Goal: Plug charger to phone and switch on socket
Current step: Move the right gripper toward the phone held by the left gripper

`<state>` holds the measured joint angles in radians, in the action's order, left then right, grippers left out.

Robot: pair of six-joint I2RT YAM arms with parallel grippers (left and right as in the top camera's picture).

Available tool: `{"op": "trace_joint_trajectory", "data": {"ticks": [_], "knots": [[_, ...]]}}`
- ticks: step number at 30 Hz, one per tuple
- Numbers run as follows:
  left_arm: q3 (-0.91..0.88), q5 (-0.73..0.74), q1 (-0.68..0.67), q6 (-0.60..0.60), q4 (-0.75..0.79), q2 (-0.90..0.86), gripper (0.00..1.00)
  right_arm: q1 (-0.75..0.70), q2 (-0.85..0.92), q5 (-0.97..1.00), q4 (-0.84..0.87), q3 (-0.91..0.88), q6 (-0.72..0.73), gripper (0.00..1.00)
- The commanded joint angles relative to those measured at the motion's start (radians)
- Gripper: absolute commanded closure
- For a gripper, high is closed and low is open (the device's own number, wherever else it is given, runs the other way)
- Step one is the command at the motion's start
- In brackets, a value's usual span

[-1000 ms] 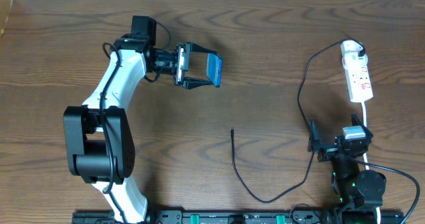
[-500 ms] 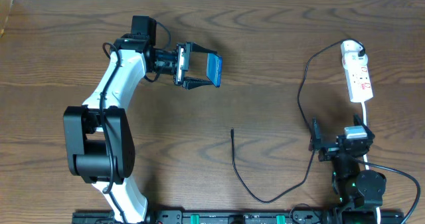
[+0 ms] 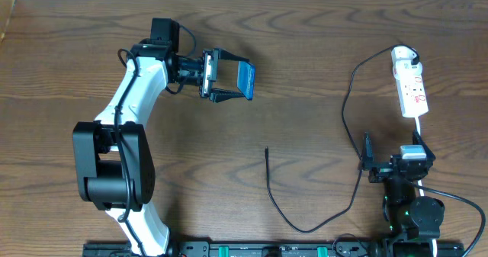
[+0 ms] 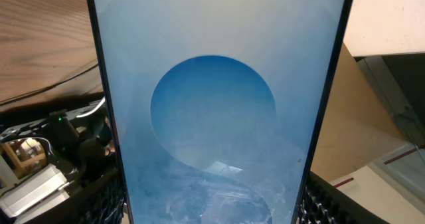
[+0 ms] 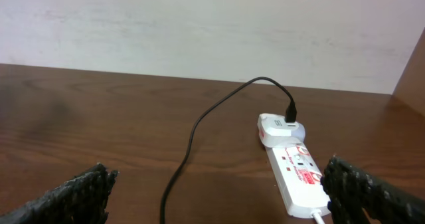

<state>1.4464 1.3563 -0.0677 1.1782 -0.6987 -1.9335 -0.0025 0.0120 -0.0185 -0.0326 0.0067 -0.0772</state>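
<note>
Right now I'm gripping the phone (image 3: 245, 78) across its width in the left claw (image 3: 235, 78), its blue screen facing that wrist camera; it looks raised off the tabletop (image 3: 320, 28), toward the far middle. The right claw (image 3: 392, 154) is hanging wide and empty near my edge, just this side of the socket (image 3: 412, 85). The charger (image 5: 192, 136) is running from the socket's far end, past the right claw, and looping round to its plug (image 3: 267, 151) mid-tabletop. I'm judging the plug as the thing to fetch: it's lying well to the left of the right claw, its last stretch pointing away from me, roughly toward the phone. The free right arm is the one I'm reckoning on for the pickup.
</note>
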Motion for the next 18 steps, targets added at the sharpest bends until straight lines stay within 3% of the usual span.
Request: {"op": "trace_joint_trajectory", "data": {"ticks": [1,14,18], "knots": [[0.028,0.050,-0.001,-0.007,0.002,0.039,0.93,0.003,-0.006,0.013,0.006,0.007,0.010,0.01],[0.028,0.050,-0.001,-0.006,0.002,0.039,0.93,0.003,-0.006,0.013,0.006,0.008,0.055,0.01],[0.028,0.050,-0.001,-0.006,0.002,0.039,0.92,0.003,-0.006,0.008,-0.005,0.030,0.142,0.01]]}}
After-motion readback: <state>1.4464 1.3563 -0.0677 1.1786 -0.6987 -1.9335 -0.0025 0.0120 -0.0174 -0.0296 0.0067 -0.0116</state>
